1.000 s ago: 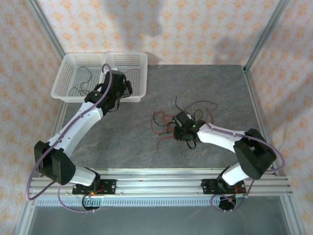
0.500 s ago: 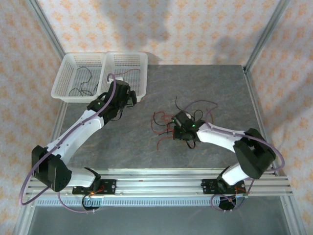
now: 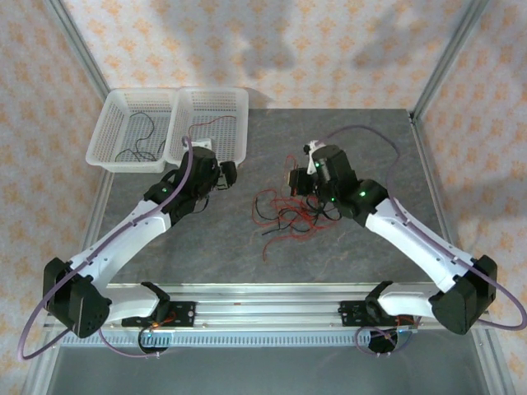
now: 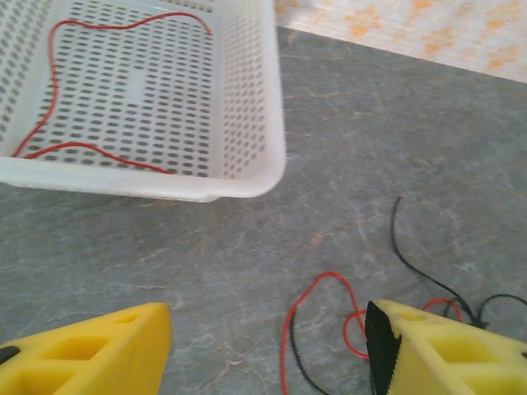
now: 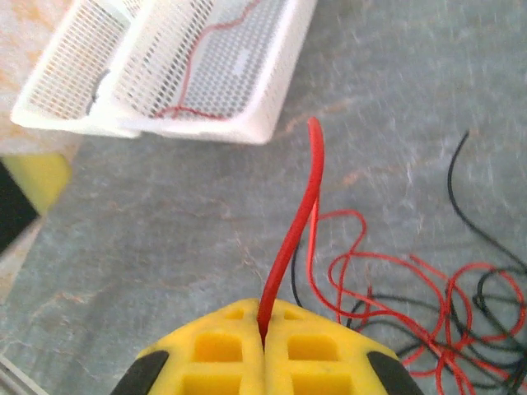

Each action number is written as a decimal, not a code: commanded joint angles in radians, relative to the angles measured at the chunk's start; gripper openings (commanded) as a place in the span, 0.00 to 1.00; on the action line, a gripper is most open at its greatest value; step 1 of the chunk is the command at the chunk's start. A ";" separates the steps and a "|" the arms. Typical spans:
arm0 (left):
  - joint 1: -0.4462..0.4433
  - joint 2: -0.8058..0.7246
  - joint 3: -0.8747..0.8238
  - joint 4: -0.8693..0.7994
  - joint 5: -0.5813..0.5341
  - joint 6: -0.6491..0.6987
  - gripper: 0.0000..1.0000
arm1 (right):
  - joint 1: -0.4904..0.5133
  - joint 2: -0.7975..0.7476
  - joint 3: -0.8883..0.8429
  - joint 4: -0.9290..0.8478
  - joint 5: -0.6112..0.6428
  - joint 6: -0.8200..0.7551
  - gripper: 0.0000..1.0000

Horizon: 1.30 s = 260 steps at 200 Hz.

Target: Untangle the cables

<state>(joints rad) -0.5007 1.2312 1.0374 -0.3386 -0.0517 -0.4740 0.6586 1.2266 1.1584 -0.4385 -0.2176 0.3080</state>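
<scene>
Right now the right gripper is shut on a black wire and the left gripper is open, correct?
Not quite: the right gripper is shut on a red wire, not a black one, as the right wrist view shows. The left gripper is indeed open.

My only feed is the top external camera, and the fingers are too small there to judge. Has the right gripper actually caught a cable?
Observer: Yes. The right wrist view shows the right gripper shut on one red wire, which sticks out forward from between the pads.
Operator: Is its tip free?
Observer: No, what points away is a bend; the wire runs back down into the tangle of red and black wires at the lower right.
Operator: And the left gripper?
Observer: In the left wrist view the left gripper is open with nothing between its fingers; a red loop lies on the table beyond the gap.
</scene>
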 commanded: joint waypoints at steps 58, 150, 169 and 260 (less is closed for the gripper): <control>-0.110 -0.039 -0.066 0.131 0.020 0.025 0.66 | -0.016 0.110 0.381 -0.083 -0.069 -0.140 0.00; -0.125 -0.161 -0.172 0.117 -0.036 -0.025 0.66 | -0.017 0.365 0.739 -0.014 -0.041 -0.239 0.00; -0.125 -0.190 -0.205 0.127 -0.032 -0.046 0.66 | -0.017 0.424 0.797 0.021 -0.054 -0.249 0.00; -0.127 -0.263 -0.271 0.147 -0.016 -0.081 0.66 | -0.011 0.656 0.940 0.272 -0.258 -0.137 0.00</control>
<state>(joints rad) -0.6220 0.9894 0.7746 -0.2146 -0.0597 -0.5362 0.6445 1.8286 2.0117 -0.2821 -0.3954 0.1230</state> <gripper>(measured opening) 0.661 0.041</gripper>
